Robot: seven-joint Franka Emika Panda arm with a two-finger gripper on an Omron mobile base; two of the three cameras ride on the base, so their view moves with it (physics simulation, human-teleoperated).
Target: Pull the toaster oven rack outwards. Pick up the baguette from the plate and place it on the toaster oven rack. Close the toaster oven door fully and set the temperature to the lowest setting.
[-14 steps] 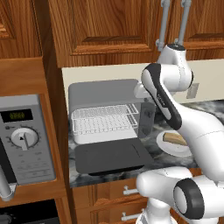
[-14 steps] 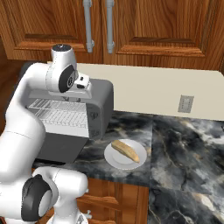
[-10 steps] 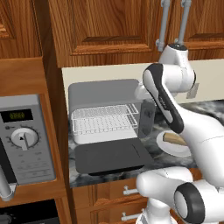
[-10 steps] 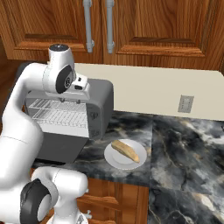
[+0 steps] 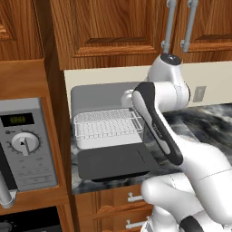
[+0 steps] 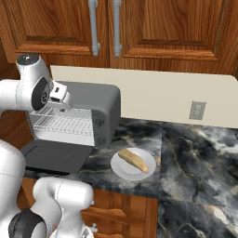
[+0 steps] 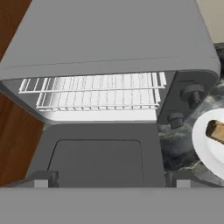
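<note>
Gripper (image 7: 112,183) spread wide, empty, above the dropped door (image 7: 98,159). Descend squarely to the rack (image 7: 94,94) front wire before pinching; pull straight out.

Toaster oven (image 6: 100,104) matt grey; rack (image 5: 108,123) thin bright wire; countertop (image 6: 195,167) glossy dark marble; cabinets (image 6: 162,32) wood.
</note>
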